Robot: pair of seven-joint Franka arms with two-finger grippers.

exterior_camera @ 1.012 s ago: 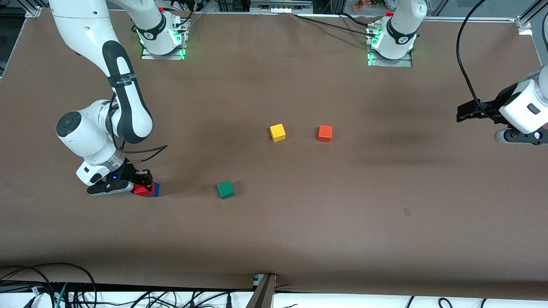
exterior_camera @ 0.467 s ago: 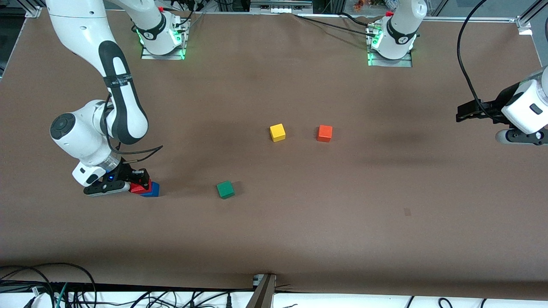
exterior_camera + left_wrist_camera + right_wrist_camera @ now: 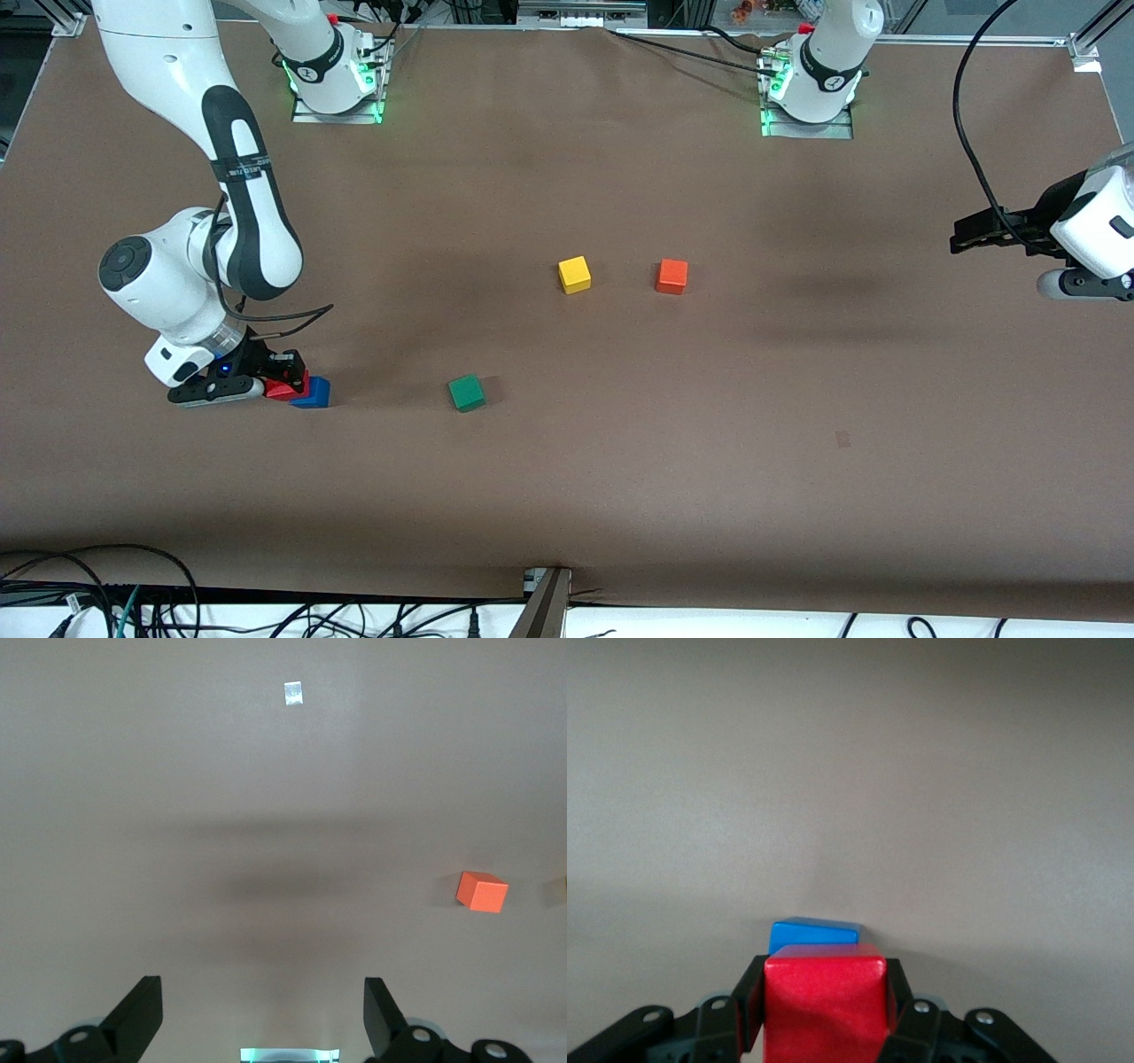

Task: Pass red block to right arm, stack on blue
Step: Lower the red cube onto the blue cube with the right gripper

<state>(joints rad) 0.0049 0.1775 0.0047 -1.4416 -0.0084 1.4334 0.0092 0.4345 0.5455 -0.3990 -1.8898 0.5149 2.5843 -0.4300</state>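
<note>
Spanning the whole scene, one brown table [image 3: 620, 478] carries two arms and five cubes.

Right arm [image 3: 235, 186]: reaches down toward its own end of the table. Right gripper [image 3: 282, 379] is low over the blue cube [image 3: 314, 392], fingers clamped on the red block [image 3: 285, 388].

Left arm [image 3: 1094, 230]: waits, raised over its end of the table. Left gripper [image 3: 263, 1014] empty, fingers spread wide apart.

Key relation: in the right wrist view the red block [image 3: 824, 1001] sits between the fingers, with the blue cube [image 3: 813, 935] showing just past it and slightly off-centre. Cannot tell whether the two touch. Judgement: release needs red squared over blue first.

Count of cubes: one red, one blue, one green [image 3: 466, 392], one yellow [image 3: 574, 274], one orange [image 3: 671, 276]. Last three sit well apart mid-table, untouched.
</note>
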